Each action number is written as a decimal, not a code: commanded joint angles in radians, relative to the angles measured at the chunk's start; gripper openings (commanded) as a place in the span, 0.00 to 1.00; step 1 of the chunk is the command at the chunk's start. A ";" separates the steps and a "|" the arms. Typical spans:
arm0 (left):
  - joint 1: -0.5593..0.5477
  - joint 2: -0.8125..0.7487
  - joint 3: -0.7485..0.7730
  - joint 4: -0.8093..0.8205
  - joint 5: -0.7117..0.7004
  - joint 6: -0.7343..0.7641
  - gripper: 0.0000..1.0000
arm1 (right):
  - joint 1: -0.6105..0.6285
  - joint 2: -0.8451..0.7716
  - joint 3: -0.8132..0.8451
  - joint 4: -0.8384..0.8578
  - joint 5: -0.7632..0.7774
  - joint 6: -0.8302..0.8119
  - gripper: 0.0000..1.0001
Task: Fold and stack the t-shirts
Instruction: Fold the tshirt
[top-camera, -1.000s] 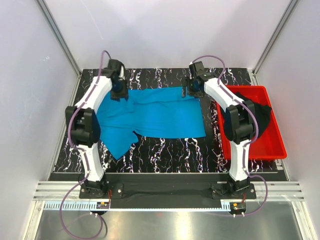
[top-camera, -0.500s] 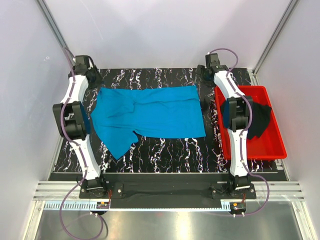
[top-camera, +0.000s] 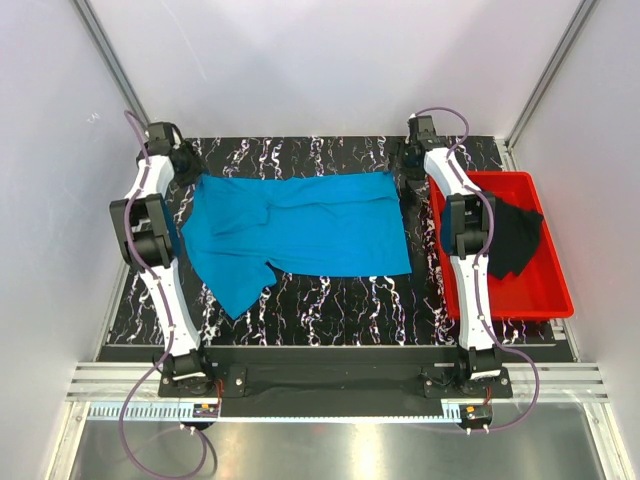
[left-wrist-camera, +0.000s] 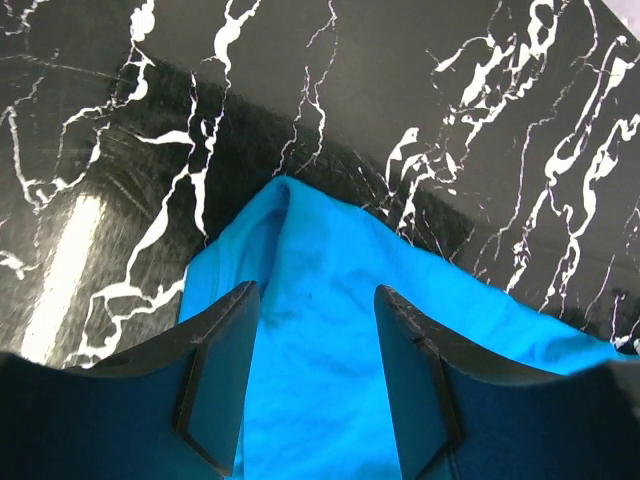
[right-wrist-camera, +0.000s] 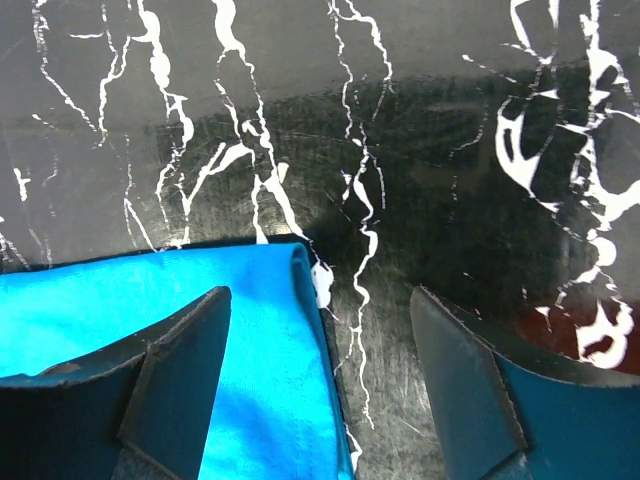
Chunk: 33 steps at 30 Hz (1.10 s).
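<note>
scene reference: the red tray (top-camera: 556, 288), set on the black marbled table (top-camera: 330, 300).

1. blue t-shirt (top-camera: 310, 225): spread flat on the table, just beside the tray on its left side. the body of the shirt is the part nearest the tray. one sleeve lies at the end far from the tray and points toward the arm bases.
2. black t-shirt (top-camera: 515, 240): bunched inside the tray, in its far half, partly behind the right arm in the top view.
3. right gripper (top-camera: 410, 172): positioned at the far left corner of the tray, low over the blue shirt's far corner nearest the tray. in the right wrist view the right gripper (right-wrist-camera: 320, 390) has its fingers (right-wrist-camera: 180, 380) spread wide. the shirt corner lies on the table under one finger, bare table under the other. nothing is gripped.
4. left gripper (top-camera: 186, 165): well apart from the tray, at the blue shirt's far corner at the opposite end. in the left wrist view the left gripper (left-wrist-camera: 315, 380) has its fingers (left-wrist-camera: 215, 370) parted, with the blue cloth (left-wrist-camera: 320, 300) showing in the gap below them. the cloth is not pinched.
</note>
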<state>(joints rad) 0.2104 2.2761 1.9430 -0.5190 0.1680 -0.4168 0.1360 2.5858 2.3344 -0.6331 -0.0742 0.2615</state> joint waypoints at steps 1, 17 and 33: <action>0.006 0.049 0.065 0.048 0.057 -0.017 0.54 | -0.010 0.025 0.032 0.038 -0.061 0.016 0.79; 0.053 0.200 0.137 0.131 0.222 -0.168 0.39 | -0.022 0.063 0.016 0.105 -0.140 0.068 0.60; 0.087 0.261 0.208 0.175 0.260 -0.203 0.00 | -0.065 0.082 0.063 0.190 -0.075 0.117 0.00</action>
<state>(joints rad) 0.2966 2.5237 2.0914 -0.3847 0.4057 -0.6151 0.0875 2.6587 2.3493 -0.4572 -0.1986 0.3790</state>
